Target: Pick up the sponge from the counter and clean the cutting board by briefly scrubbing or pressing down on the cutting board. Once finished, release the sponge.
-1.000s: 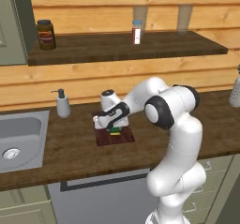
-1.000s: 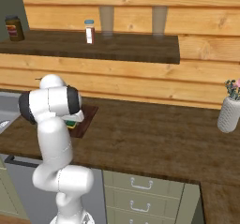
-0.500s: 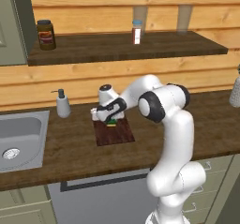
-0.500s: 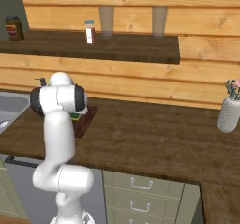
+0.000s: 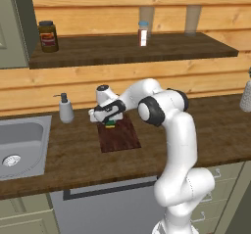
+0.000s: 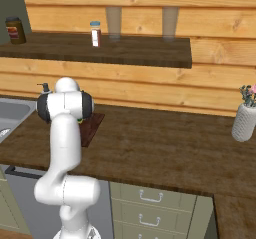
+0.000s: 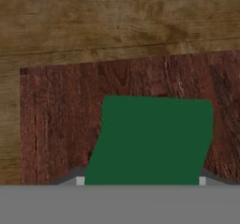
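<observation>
The gripper (image 5: 109, 122) is closed on the sponge (image 7: 152, 141) and holds it low over the far end of the cutting board (image 5: 119, 135). In the hand view the green face of the sponge sits between the two finger tips, with the board's reddish grain on three sides of it and the lighter counter (image 7: 117, 21) beyond the board's far edge. From the left base view a sliver of green and yellow shows just under the hand; whether the sponge is already pressed onto the wood or a hair above it cannot be told.

Step in hand, as judged: the scrub or press on the board.

Procedure for doing it well:
1. Keep the jaws clamped. The sponge is soft and will squash; a loose hold would let it twist out sideways under a stroke.
2. Press straight down until the sponge bears flat on the board, not on one edge.
3. Stroke toward the near end. The sponge stands close to the far edge, so the free board lies nearer the robot; a stroke away from it would run off onto the counter.
4. Keep strokes short. The board is thin and lies loose on the counter, so hard sideways force may slide it.
5. Watch the left side: the soap dispenser (image 5: 65, 110) stands near the board's far left corner, with the sink (image 5: 19, 142) beyond it.
6. Open the jaws only after the press is finished, then lift clear.
</observation>
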Controlling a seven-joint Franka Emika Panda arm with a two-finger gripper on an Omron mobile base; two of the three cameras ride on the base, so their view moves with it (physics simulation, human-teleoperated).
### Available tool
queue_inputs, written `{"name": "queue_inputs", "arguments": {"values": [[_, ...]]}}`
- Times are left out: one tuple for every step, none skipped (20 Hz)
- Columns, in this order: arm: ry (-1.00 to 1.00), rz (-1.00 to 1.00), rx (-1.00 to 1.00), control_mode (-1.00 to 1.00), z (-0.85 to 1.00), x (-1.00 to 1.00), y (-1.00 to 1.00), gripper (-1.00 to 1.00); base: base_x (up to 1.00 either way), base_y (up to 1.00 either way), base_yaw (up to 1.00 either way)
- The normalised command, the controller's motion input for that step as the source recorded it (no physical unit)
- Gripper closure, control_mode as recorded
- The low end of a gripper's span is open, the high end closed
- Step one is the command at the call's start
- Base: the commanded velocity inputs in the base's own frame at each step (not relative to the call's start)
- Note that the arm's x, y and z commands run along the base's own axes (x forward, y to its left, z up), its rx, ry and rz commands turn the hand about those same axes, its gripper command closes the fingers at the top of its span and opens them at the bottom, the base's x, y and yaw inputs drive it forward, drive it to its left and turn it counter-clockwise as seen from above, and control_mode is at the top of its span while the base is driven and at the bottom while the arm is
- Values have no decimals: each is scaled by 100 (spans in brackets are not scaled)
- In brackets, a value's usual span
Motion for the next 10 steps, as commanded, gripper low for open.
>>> {"name": "queue_inputs", "arguments": {"values": [[0, 0, -2, -100, -23, -24, 31, 100, 0, 0, 0], [0, 0, -3, -100, -28, -37, 26, 100, 0, 0, 0], [0, 0, -4, -100, -31, -51, 21, 100, 0, 0, 0], [0, 0, -4, -100, -35, -61, 16, 100, 0, 0, 0], [0, 0, -4, -100, -43, -77, 6, 100, 0, 0, 0], [0, 0, -3, -100, -45, -89, 1, 100, 0, 0, 0], [0, 0, -3, -100, -51, -100, 0, 100, 0, 0, 0], [0, 0, -3, -100, -53, -100, 0, 100, 0, 0, 0], [0, 0, -3, -100, -54, -100, 0, 100, 0, 0, 0], [0, 0, -3, -100, -58, -100, 0, 100, 0, 0, 0]]}}
